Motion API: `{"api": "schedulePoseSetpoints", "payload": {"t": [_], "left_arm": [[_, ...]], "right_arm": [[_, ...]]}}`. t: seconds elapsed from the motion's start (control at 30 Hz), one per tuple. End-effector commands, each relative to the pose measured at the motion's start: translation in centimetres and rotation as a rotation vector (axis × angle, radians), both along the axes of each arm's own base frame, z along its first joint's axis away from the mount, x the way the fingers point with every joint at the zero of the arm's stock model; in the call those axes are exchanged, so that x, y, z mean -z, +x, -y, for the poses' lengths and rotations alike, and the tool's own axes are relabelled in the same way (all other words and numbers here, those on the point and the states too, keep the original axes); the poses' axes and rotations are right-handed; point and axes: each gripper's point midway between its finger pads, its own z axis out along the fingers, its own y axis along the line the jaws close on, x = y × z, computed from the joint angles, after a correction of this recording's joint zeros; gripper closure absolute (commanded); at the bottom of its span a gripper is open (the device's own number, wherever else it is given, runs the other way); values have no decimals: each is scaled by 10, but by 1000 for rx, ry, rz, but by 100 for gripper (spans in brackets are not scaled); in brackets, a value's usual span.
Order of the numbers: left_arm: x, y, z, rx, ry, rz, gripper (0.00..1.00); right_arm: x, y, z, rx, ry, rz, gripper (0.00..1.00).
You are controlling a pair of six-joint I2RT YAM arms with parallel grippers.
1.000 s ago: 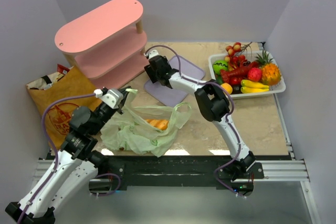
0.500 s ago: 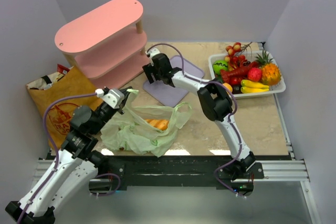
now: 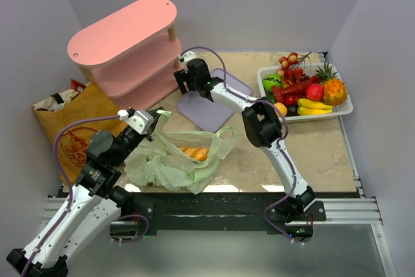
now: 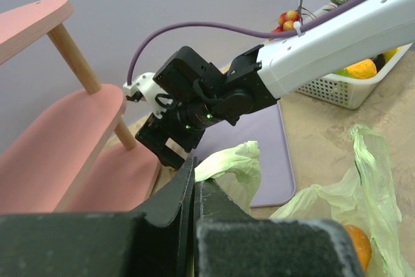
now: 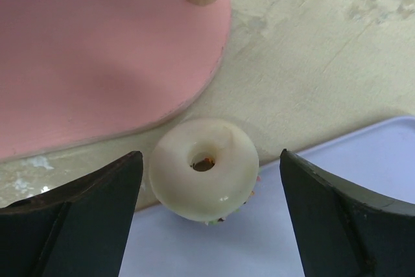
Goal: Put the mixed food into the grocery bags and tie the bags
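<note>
Black right gripper (image 5: 211, 156): jaws spread wide, one finger on either side of the ring doughnut (image 5: 204, 176); neither touches it and nothing is held.
Doughnut: pale glossy glaze, round with a small centre hole, lying flat. In the wrist view its 6 o'clock half overlaps the lilac mat (image 3: 214, 102). Its 12 o'clock edge is just beside the base board of the pink shelf (image 3: 123, 40).
Black left gripper (image 4: 192, 170): fingers pressed together, pinching one handle of the plastic bag (image 3: 172, 163); the handle stands up out of the tips.
Plastic bag: thin, crinkly, pale green, slumped at 6–7 o'clock of the table (image 3: 318, 154) near the front edge. A golden-brown loaf (image 3: 196, 153) shows inside.
Brown paper bag (image 3: 74, 124): stiff, with a round red print, at 9 o'clock by the left wall, near the shelf foot. A red packet (image 3: 76, 85) shows at its top.
Surface: beige, mottled stone look.
Room: plain grey-lilac walls on three sides.
White basket (image 3: 343, 109): at 2 o'clock, piled with toy fruit.
Open room: bare beige tabletop from 3 to 5 o'clock, between basket and plastic bag.
</note>
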Motion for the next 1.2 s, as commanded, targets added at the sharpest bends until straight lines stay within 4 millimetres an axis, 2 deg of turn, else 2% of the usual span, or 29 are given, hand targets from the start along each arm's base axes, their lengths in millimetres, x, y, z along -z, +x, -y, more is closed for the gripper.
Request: {"api": "schedulePoseSetpoints", "payload": {"t": [0.0,0.13,0.27,0.5,0.53,0.6,0.63,0.67,0.7,0.73,0.77,0.83,0.9,0.93,0.97,1.0,1.03,1.07,1.1,1.13,1.17], "left_arm": [[-7,0,0,4,-21,23,100],[-7,0,1,9,-21,24,100],[-7,0,0,4,-21,25,100],[-6,1,2,9,-19,22,100],[-7,1,1,7,-19,22,100],[-7,0,2,9,-19,24,100],[-7,0,2,9,-19,24,100],[-7,1,2,9,-21,23,100],[-7,0,2,10,-19,24,100],[-6,1,2,10,-18,23,100],[-6,1,2,12,-19,20,100],[-5,1,3,13,-17,20,100],[-5,1,3,12,-16,18,100],[-5,2,2,9,-18,15,100],[-5,2,2,5,-19,16,100],[-5,3,0,-4,-21,17,100],[-5,3,-1,-12,-22,17,100],[-7,3,-3,-21,-28,20,100],[-8,4,-6,-37,-33,25,100],[-9,4,-7,-47,-37,29,100],[-10,3,-9,-52,-45,35,100]], "right_arm": [[-4,0,1,-5,-8,-15,10],[7,-3,3,-3,-22,-33,11],[6,-2,2,-6,-17,-21,33],[-27,3,-1,-47,-3,60,54],[-42,3,-2,-49,10,89,56],[-47,0,0,-60,9,99,61],[-66,0,0,-65,27,134,62],[-63,-4,3,-66,20,128,64],[-70,-6,4,-70,32,142,64],[-95,-9,5,-71,61,177,65],[-91,-15,9,-77,57,168,66],[-111,-24,11,-88,91,192,68],[-144,-44,20,-102,135,226,69],[-154,-57,18,-141,170,223,70],[-172,-79,28,-157,199,233,71],[-183,-94,27,-189,235,249,71],[-189,-116,21,-237,285,230,71],[-170,-139,25,-266,278,185,71],[-198,-160,30,-294,323,227,71],[-201,-183,24,-338,338,217,71],[-185,-205,22,-400,332,171,71]]}}
